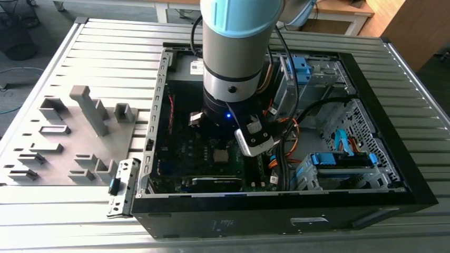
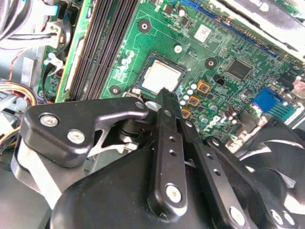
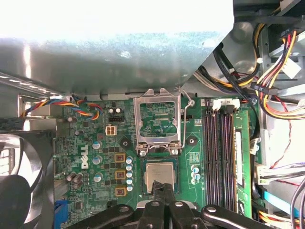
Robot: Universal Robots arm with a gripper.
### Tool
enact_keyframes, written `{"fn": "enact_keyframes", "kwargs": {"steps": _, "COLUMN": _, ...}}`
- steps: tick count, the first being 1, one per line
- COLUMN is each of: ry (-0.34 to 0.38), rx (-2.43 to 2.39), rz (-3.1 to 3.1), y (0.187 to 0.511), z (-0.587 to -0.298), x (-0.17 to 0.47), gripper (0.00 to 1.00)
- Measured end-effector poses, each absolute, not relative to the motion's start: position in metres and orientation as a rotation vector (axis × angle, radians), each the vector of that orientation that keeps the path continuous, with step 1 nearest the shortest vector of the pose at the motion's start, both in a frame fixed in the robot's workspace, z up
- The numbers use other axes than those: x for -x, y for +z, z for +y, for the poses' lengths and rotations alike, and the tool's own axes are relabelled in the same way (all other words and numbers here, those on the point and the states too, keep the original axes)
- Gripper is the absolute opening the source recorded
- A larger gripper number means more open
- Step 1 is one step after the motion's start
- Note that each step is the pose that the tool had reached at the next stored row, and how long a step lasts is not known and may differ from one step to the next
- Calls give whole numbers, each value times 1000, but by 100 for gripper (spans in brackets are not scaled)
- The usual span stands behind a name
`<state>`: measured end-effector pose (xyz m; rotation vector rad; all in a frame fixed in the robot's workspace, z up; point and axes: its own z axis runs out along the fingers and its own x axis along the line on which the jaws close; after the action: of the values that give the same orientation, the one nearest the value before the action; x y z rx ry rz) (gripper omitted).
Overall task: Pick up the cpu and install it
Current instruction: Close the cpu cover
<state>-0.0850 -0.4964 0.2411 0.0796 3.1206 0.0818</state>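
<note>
Two gripper [image 3: 162,186] fingers are pressed together, holding nothing, tips at the edge of the cpu [image 3: 159,172], which lies flat in its socket [image 3: 143,176]. With the retention frame [image 3: 138,121] open, a sideways touch may shift the chip.

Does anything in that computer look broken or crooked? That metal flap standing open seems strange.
Nothing looks damaged. The metal flap is swung open beside the socket, and the cpu lies flat and square in that socket, not tilted. The gripper has its closed tips at the cpu's edge.
</note>
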Motion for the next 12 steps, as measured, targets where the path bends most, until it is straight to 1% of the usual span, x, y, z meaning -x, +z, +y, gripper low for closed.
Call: {"fn": "enact_keyframes", "kwargs": {"steps": 12, "ry": 81, "rx": -79, "rz": 3121, "y": 241, "z": -496, "x": 82, "gripper": 10}}
